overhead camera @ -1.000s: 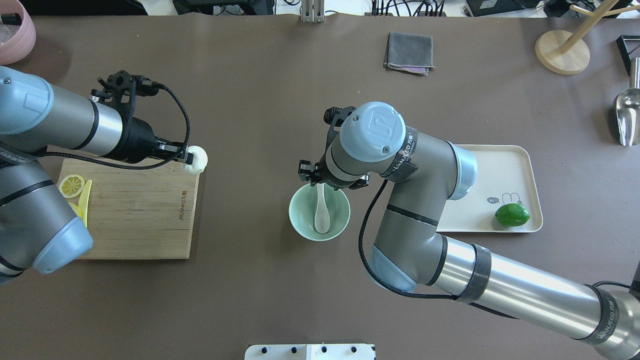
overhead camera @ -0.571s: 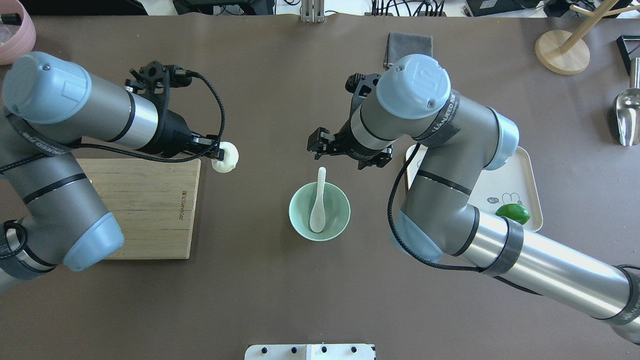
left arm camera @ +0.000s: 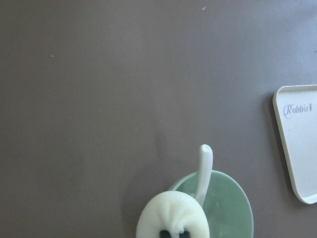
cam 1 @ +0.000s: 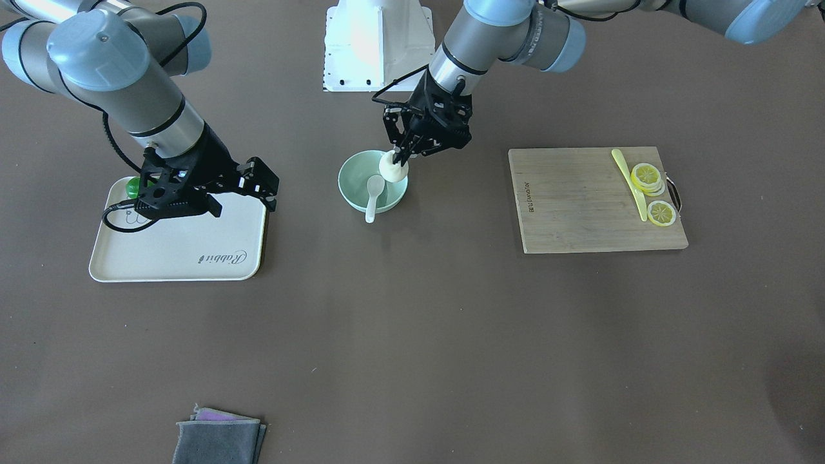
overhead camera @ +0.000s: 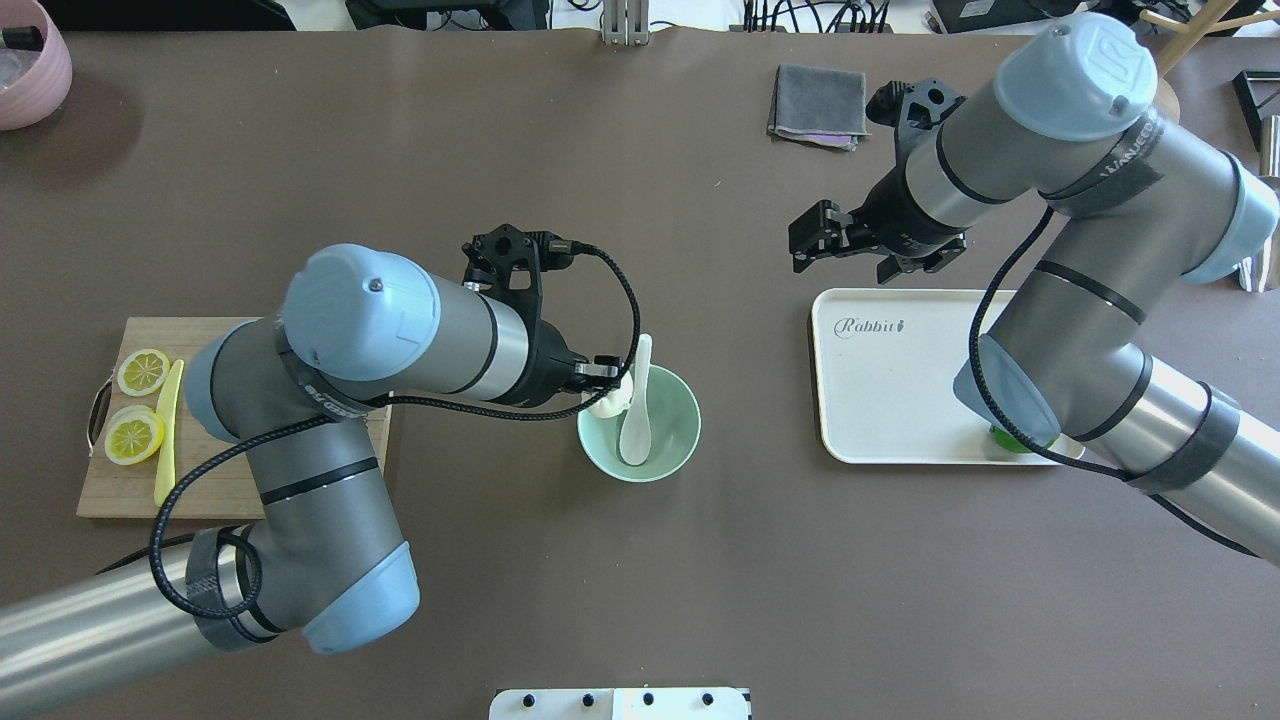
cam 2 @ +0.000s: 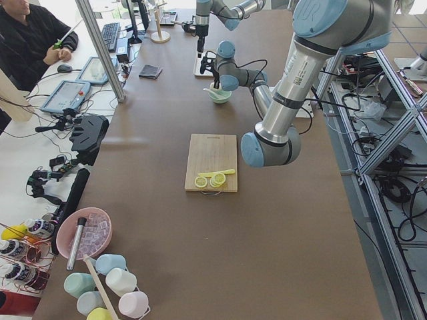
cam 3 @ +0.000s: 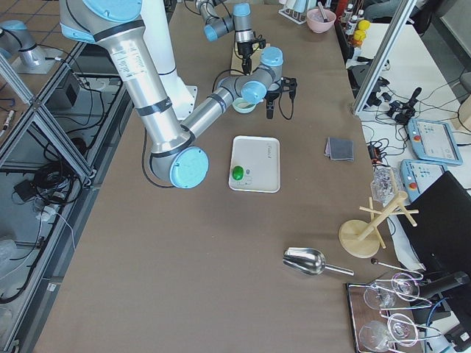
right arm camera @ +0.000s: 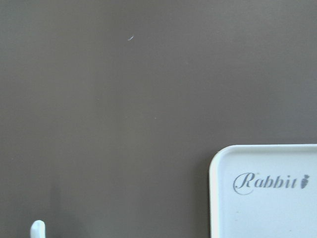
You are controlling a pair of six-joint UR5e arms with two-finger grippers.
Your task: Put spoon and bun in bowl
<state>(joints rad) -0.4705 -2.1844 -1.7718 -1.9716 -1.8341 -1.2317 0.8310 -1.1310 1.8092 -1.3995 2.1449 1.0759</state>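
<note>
The mint-green bowl (overhead camera: 672, 432) stands mid-table. The cream-white spoon (overhead camera: 636, 425) lies in it with its handle leaning over the far rim. It also shows in the front view (cam 1: 374, 191) and the left wrist view (left arm camera: 205, 166). My left gripper (overhead camera: 611, 386) is shut on the white bun (overhead camera: 607, 403) and holds it just over the bowl's left rim. The front view shows the bun (cam 1: 392, 168) above the bowl (cam 1: 358, 187). My right gripper (overhead camera: 842, 260) is open and empty, raised beyond the far left corner of the tray (overhead camera: 900, 400).
A wooden cutting board (overhead camera: 110, 490) at the left carries lemon slices (overhead camera: 135, 437) and a yellow-green knife (overhead camera: 167, 430). A green lime (cam 1: 132, 187) lies on the tray. A grey cloth (overhead camera: 818, 105) lies at the far side. A wooden stand (overhead camera: 1122, 103) and a metal scoop (overhead camera: 1255, 235) are far right.
My left arm carried the bun rightward from the cutting board to over the bowl. My right gripper drew away from the bowl to the far right; the spoon stays in the bowl.
</note>
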